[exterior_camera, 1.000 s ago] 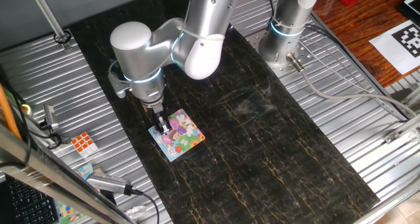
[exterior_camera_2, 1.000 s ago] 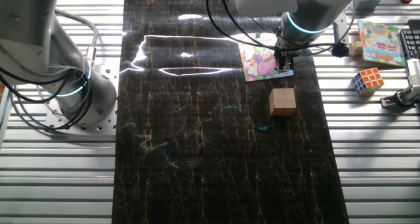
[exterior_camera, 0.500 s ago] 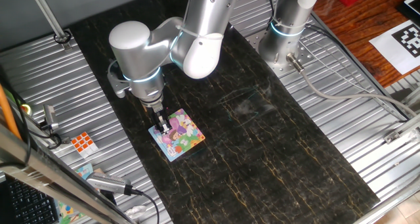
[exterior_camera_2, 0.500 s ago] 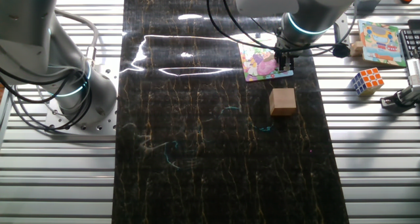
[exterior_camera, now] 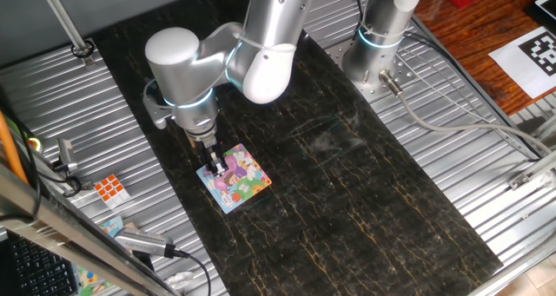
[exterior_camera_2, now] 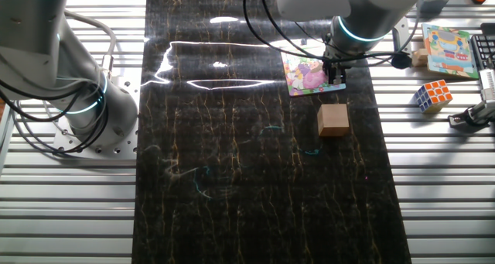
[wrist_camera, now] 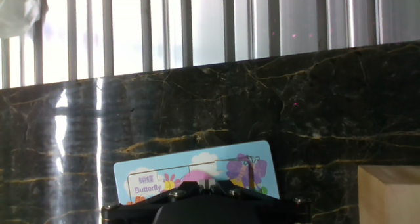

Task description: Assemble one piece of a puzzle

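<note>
Fixed views: you get even, bright overhead light and sharp focus.
Glare: white streaks lie across the dark bench (exterior_camera_2: 232, 140) in the other fixed view.
Hand view: your upper half is blown out white; the bench reflects pale bars at left.

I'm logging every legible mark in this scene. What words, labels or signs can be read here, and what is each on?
"Butterfly": on the white label at the light blue edge of the puzzle, hand view.
Small characters above that word: too small to read.
Black-and-white square marker on a white sheet, one fixed view: a coded pattern, no words.
Second picture board: no print legible.
</note>
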You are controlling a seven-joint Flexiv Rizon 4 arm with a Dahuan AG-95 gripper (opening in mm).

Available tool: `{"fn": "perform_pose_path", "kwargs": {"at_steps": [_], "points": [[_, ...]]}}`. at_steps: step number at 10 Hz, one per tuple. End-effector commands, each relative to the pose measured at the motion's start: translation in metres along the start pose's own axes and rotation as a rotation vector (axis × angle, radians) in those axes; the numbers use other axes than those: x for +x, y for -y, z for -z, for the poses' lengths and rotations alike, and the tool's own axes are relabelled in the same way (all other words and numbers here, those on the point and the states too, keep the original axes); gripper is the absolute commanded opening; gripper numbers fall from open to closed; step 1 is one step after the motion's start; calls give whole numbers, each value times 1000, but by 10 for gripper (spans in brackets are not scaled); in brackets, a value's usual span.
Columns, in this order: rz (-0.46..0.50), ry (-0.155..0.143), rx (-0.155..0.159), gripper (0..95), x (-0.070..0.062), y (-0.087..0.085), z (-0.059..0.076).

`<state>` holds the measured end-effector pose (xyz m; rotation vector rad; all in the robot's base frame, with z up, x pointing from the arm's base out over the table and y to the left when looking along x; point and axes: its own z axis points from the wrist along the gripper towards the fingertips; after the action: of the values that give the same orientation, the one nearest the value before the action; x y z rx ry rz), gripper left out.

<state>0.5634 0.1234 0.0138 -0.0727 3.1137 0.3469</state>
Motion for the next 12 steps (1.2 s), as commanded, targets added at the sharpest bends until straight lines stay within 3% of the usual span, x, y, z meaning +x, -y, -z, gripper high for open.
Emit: {"fn": "perform_pose_path", "kwargs": {"at_steps": [1,6,12], "points": [[-2,1,-3,0,0,-1,1],[19,-3,-1,0,-1,4,8],[23,-3,3,0,-2,5,7]]}}
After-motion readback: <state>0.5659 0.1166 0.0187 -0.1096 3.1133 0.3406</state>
